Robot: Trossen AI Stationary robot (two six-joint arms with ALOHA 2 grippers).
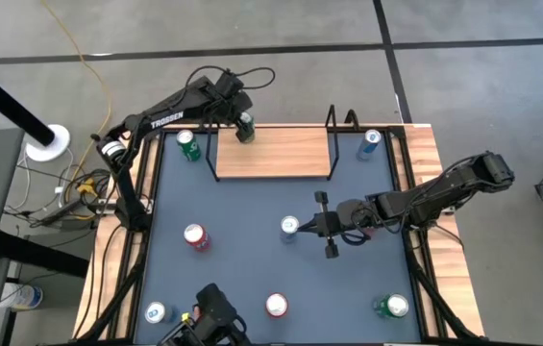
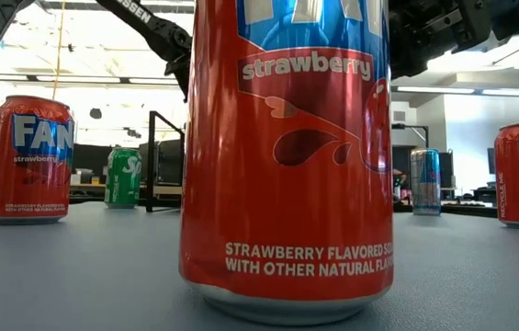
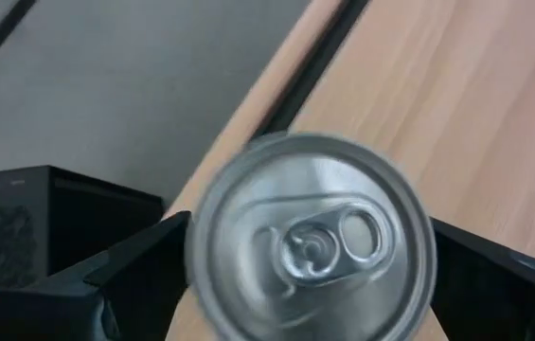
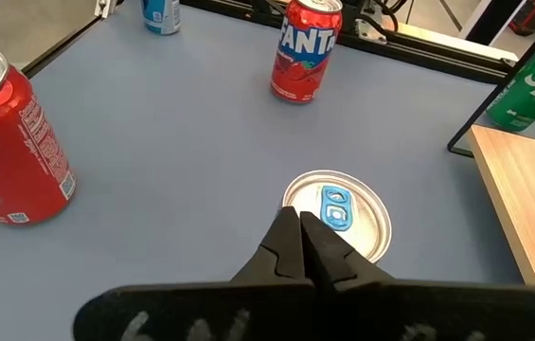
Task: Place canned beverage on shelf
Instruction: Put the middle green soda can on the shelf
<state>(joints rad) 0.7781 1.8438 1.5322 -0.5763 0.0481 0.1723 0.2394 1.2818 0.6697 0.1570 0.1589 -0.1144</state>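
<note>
Left gripper point(image 1: 243, 126), fingers clamped on an upright can point(image 1: 245, 127), hangs over the shelf point(image 1: 271, 154)'s left rear corner; right gripper point(image 1: 323, 225), fingers closed and empty, waits beside a mid-table can point(image 1: 289, 226).

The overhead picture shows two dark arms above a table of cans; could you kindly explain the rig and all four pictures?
It is a two-armed robot at a table. One camera looks straight down, one sits at table height right behind a red strawberry can, and one rides on each wrist. Soda cans stand scattered on the dark top, and a small wooden shelf sits near one edge. The left gripper clamps a green can over the shelf's corner; whether it touches the board is unclear. The right gripper, fingers shut and empty, points at a blue-tabbed can.
</note>
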